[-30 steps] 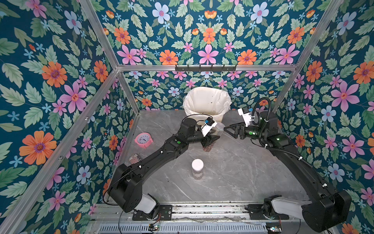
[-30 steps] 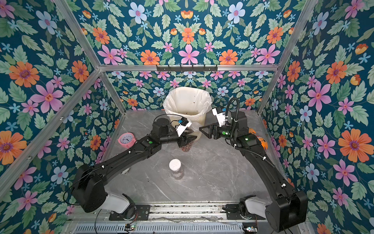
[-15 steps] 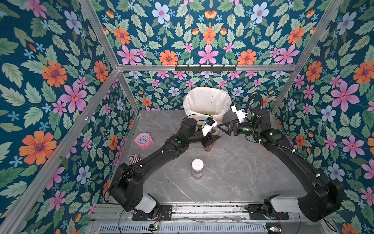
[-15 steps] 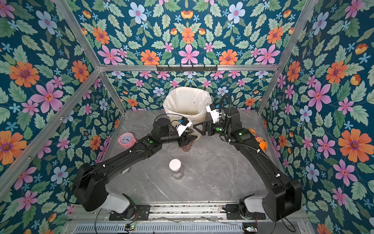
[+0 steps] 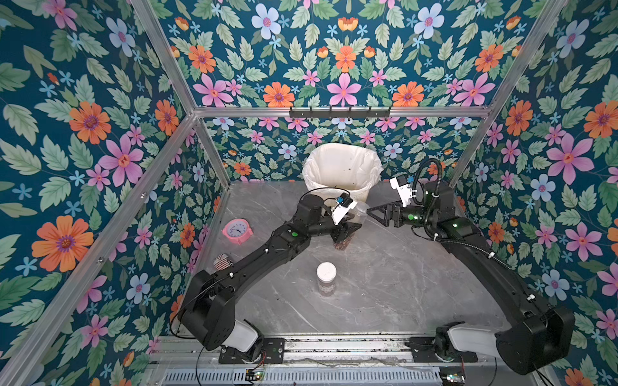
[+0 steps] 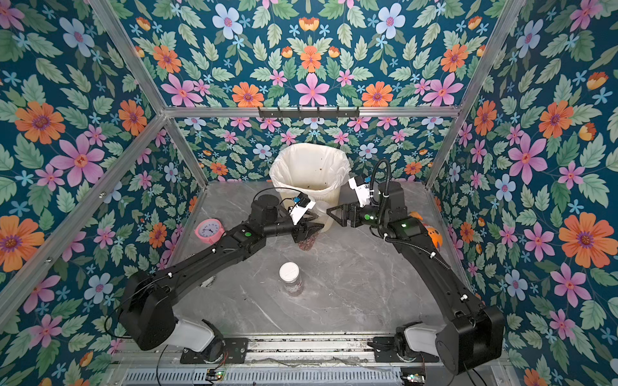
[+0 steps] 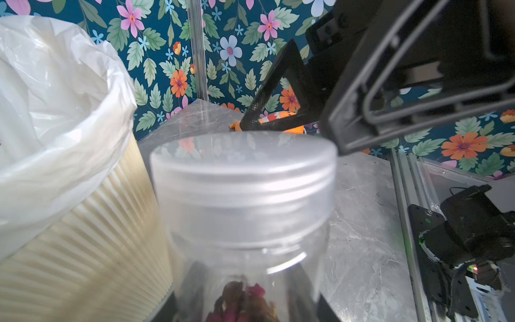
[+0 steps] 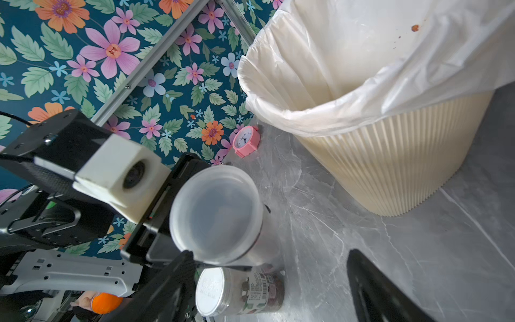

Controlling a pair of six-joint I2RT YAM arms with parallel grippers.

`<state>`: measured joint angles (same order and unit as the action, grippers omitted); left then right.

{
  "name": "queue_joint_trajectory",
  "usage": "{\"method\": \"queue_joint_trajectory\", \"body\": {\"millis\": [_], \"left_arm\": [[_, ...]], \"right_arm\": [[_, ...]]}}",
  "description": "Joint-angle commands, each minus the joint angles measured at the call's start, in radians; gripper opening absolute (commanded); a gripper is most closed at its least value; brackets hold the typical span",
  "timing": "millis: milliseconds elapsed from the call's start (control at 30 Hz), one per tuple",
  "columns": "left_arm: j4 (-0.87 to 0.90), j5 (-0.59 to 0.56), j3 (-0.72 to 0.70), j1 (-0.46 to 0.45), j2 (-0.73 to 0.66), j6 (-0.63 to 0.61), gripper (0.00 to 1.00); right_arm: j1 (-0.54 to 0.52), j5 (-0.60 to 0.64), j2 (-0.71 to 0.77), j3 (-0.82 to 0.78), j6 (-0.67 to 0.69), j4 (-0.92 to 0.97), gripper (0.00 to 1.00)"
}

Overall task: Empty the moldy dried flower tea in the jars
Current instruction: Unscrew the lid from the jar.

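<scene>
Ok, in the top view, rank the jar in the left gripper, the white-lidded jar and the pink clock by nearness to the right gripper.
1. Held jar, just off the tips of the right gripper.
2. White-lidded jar, out in the middle, nearer the front.
3. Pink clock, far off on the left side.

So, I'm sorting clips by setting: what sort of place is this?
Likely a staged robot test booth, not a home: floral wall panels in an aluminium frame, a marble-look tabletop, arm bases bolted to a front rail.
</scene>
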<state>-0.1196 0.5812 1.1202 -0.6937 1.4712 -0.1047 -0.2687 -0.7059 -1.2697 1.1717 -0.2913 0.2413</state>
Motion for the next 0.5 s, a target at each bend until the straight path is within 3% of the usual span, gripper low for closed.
{"method": "queue_joint_trajectory", "body": {"millis": [0,367,467], "left_arm": [[-0.061,0.050,-0.006,-0.002,-0.016,-0.004,0.46],[-0.034,0.016,0.003,-0.002,0.003,-0.022,0.46],[-0.029,0.019,0.009,-0.003,0.008,-0.024,0.46]], "right_arm": [[0.012,0.030,0.013,-0.012,0.026,0.030,0.86],[0.008,-0.137,0.064,-0.023,-0.017,-0.071,0.88],[-0.012,-0.120,0.044,-0.010,-0.022,-0.070,0.90]]}}
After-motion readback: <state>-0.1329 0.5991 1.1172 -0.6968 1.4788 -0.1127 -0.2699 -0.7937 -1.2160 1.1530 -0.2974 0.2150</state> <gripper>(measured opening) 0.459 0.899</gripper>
